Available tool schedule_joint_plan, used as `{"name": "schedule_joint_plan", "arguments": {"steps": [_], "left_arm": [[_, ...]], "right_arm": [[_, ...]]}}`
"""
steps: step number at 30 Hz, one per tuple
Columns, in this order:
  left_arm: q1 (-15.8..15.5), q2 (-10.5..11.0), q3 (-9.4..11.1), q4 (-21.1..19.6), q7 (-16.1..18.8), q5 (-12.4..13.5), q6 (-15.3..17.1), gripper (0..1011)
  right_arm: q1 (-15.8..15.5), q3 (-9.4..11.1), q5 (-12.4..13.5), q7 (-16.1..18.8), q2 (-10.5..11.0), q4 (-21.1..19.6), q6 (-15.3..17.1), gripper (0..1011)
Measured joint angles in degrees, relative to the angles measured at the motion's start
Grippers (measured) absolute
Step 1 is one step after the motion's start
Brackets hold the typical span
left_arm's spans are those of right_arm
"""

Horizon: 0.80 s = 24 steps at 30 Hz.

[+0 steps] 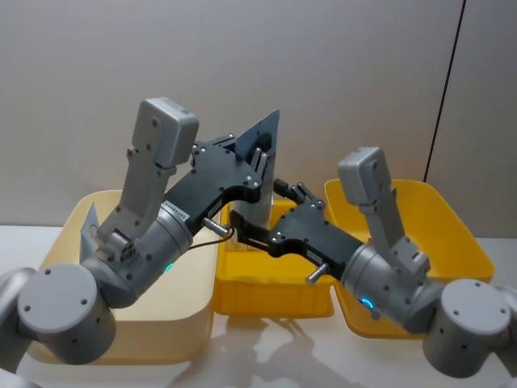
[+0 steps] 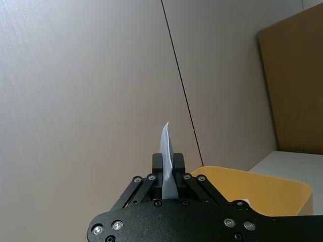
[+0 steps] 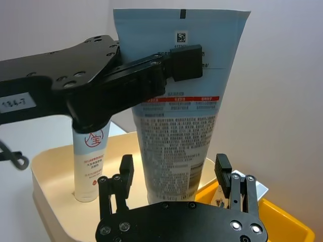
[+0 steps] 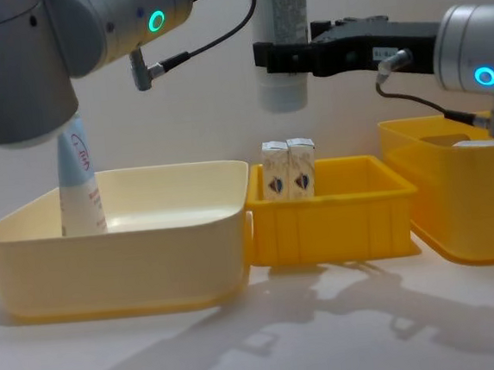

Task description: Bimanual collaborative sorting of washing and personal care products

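Right wrist view: held tube [image 3: 179,131] hangs upright, crimped end up, clamped near that end by the left gripper [image 3: 182,63]. Right gripper [image 3: 174,166] is spread wide, one finger on each side of the tube's lower body. I see no contact on either side.

Chest view: the tube's cap end is in the air above the left part of the middle yellow bin [image 4: 337,220], well clear of it. A standing tube [image 4: 78,187] is in the cream bin. Two cartons [image 4: 290,170] stand side by side in the middle yellow bin.

Judgement: this is the hand-over between the arms, and the left gripper alone carries the load.

How to do it well:
- Move only one arm at a time.
- If you take the tube with the right gripper, centre the body between the fingers and close low on it. Release the left gripper only once that hold is firm.
- If you retreat instead, draw the right gripper straight back so that neither finger drags the tube.
- A soft tube will likely flex, so expect some swing.
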Motion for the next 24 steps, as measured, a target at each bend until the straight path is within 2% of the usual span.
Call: {"name": "schedule_joint_plan", "arguments": {"steps": [14,16,18,22,24], "left_arm": [[0.22,0.25,0.41,-0.54,-0.19,-0.18,0.00,125],[0.24,0.26,0.45,-0.59,-0.21,-0.18,-0.01,124],[0.24,0.28,0.46,-0.61,-0.22,-0.18,-0.03,125],[0.27,0.30,0.50,-0.67,-0.25,-0.18,-0.06,124],[0.28,0.32,0.51,-0.69,-0.25,-0.18,-0.07,125]], "right_arm": [[2.36,-0.59,0.06,-0.85,-1.54,2.75,-0.26,998],[2.50,-0.62,0.05,-0.91,-1.65,2.91,-0.28,964],[2.69,-0.68,0.02,-1.00,-1.77,3.13,-0.30,888],[2.95,-0.74,0.00,-1.10,-1.93,3.41,-0.31,820],[3.07,-0.77,-0.01,-1.14,-2.02,3.54,-0.32,745]]}}
